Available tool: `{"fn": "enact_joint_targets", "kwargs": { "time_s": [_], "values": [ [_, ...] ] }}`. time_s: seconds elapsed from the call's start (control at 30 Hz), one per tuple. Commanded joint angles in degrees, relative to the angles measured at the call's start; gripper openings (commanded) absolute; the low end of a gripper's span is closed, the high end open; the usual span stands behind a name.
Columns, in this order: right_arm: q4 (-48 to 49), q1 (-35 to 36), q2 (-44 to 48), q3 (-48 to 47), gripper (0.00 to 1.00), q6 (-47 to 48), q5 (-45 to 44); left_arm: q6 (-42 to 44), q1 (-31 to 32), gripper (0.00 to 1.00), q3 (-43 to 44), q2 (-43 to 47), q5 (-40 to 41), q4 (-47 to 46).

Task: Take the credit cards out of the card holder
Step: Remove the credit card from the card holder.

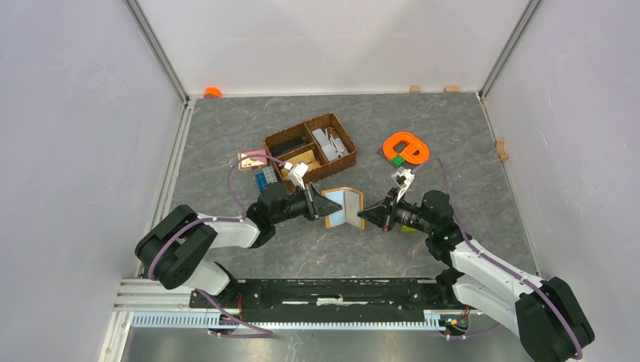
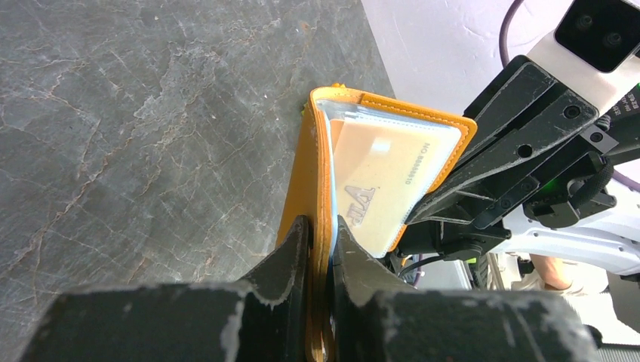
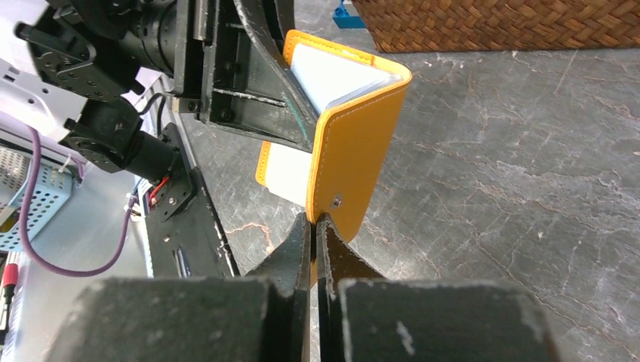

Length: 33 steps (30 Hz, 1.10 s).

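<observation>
near edge: both arms are seen reaching inward over the table, tips facing each other.

left gripper: jaws are drawn narrow and clamped on one flap of the card holder, the orange cover and the clear sleeves pinched together between them. a beige card is seen inside a sleeve, just beyond the fingertips.

right gripper: jaws are pressed nearly together, the lower edge of the other flap nipped between them, just below a small snap.

holder: it is held between the two grippers at mid-table, opened in a v, orange outside, pale blue lining inside. whether it touches the table cannot be told. in the top view it is found between left gripper and right gripper, at.

further back: a wicker basket is set just behind the left gripper, flat items lying in its compartments. a blue item is seen beside its near left corner. an orange ring is placed right of the basket, apart from it.

far edge: a small orange object is noted at the left corner by the wall.
</observation>
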<state>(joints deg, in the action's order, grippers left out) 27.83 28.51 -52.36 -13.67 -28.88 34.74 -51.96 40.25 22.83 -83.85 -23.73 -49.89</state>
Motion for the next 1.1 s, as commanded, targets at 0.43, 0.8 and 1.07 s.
{"fn": "enact_joint_targets", "kwargs": {
  "time_s": [0.43,0.8,1.07],
  "values": [
    [-6.0,0.5,-1.4,-3.0,0.09,3.1,-5.5,0.5,0.5,0.02,2.3,-1.0,-3.1,-5.5],
    [-3.1,0.5,-2.2,-2.3,0.32,1.9,-2.8,1.8,0.8,0.02,2.4,0.3,-1.0,-2.2],
    [-0.6,0.5,-0.1,-1.2,0.41,0.9,-1.1,1.7,0.7,0.02,2.4,0.2,0.0,-1.0]
  ]
}}
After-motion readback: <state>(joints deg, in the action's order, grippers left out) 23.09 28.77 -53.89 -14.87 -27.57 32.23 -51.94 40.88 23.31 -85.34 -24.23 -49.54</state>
